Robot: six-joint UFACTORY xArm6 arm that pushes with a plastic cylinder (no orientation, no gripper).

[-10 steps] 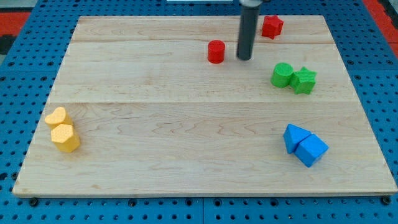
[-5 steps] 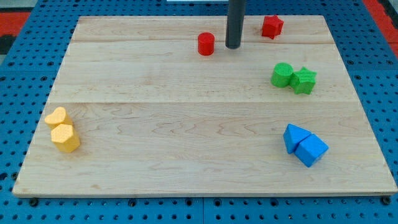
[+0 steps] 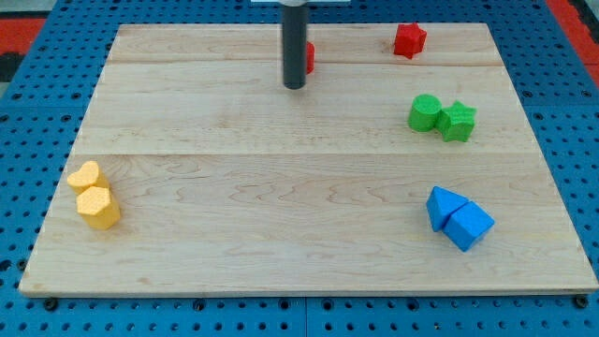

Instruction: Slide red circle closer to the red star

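Observation:
The red circle (image 3: 310, 57) sits near the view's top centre of the wooden board, mostly hidden behind the dark rod; only its right edge shows. The red star (image 3: 409, 40) lies at the view's top right, well apart from it. My tip (image 3: 295, 86) rests on the board just left of and below the red circle, close to it; contact cannot be made out.
A green circle (image 3: 425, 112) and a green star (image 3: 458, 121) touch at the right. Two blue blocks (image 3: 458, 219) sit at the lower right. A yellow heart (image 3: 84, 176) and a yellow hexagon (image 3: 98, 207) sit at the lower left. The board's edge (image 3: 299, 293) borders a blue pegboard.
The rod has swept from the right of the red circle to its left. The red circle has drifted left and up, farther from the red star.

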